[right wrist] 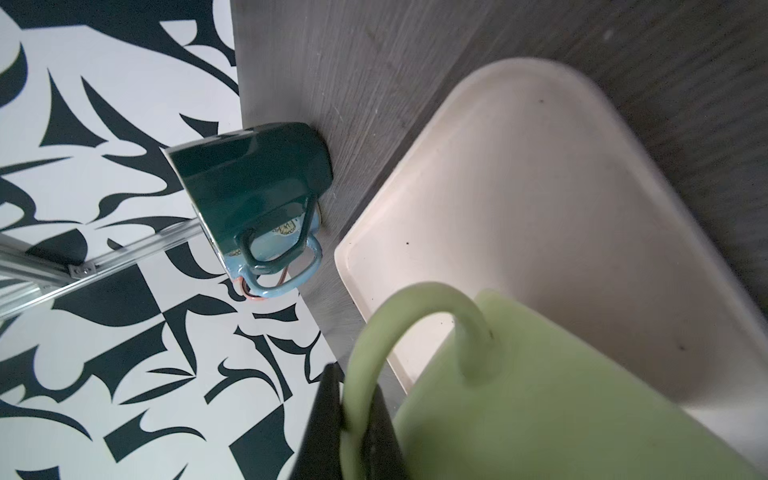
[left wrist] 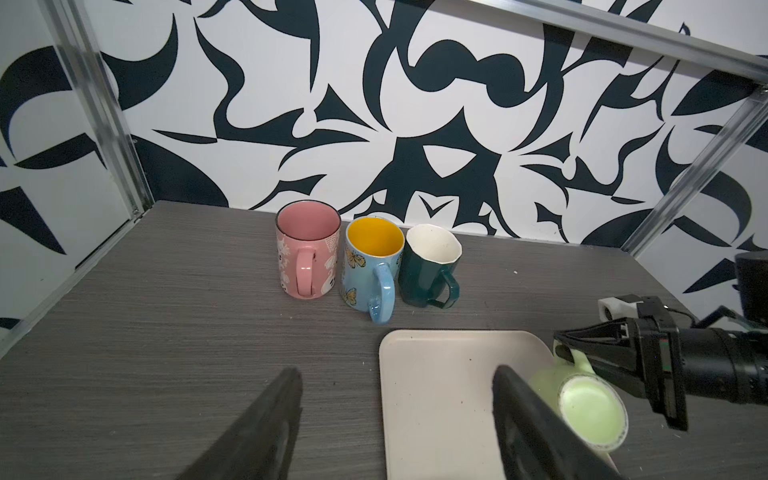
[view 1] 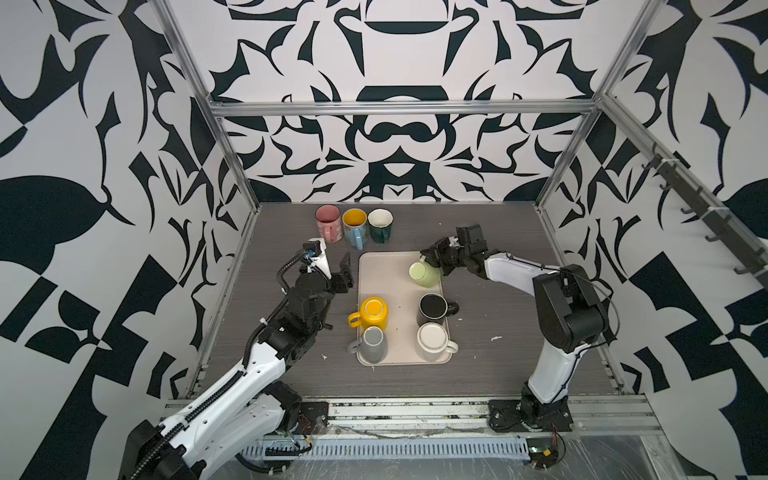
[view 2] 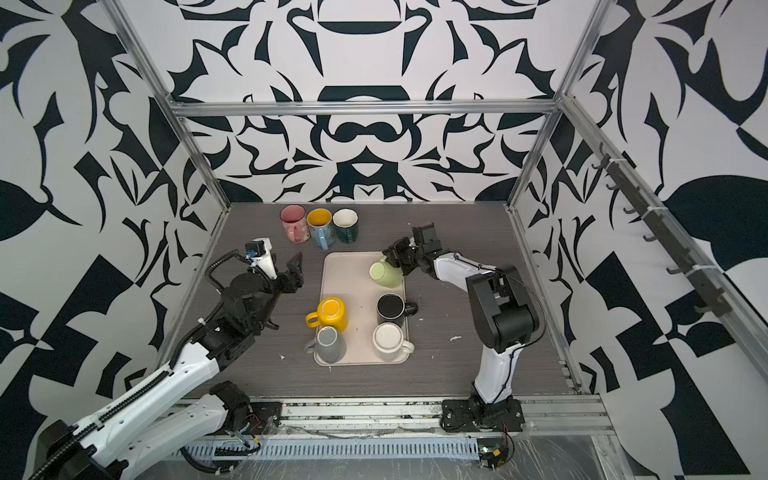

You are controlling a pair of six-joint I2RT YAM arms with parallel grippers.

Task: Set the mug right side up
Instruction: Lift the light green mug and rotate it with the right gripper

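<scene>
Aslant, glossy green mug [view 1: 424, 275] (looped handle [right wrist: 419, 297])

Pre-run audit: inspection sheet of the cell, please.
Surface: grey table, beige tray.
Job's things: green mug tilted over tray; yellow mug, grey mug, black mug, white mug apparently base-up on tray; pink mug, blue mug, dark green mug upright behind.
Clutter: white scraps on table.
Grippers: right gripper fingers shut on green mug's handle; left gripper open, beside tray.
Cables: left arm cable, right arm cable looped, clear of mugs.
Surroundings: patterned walls, aluminium frame, hook rail.
</scene>
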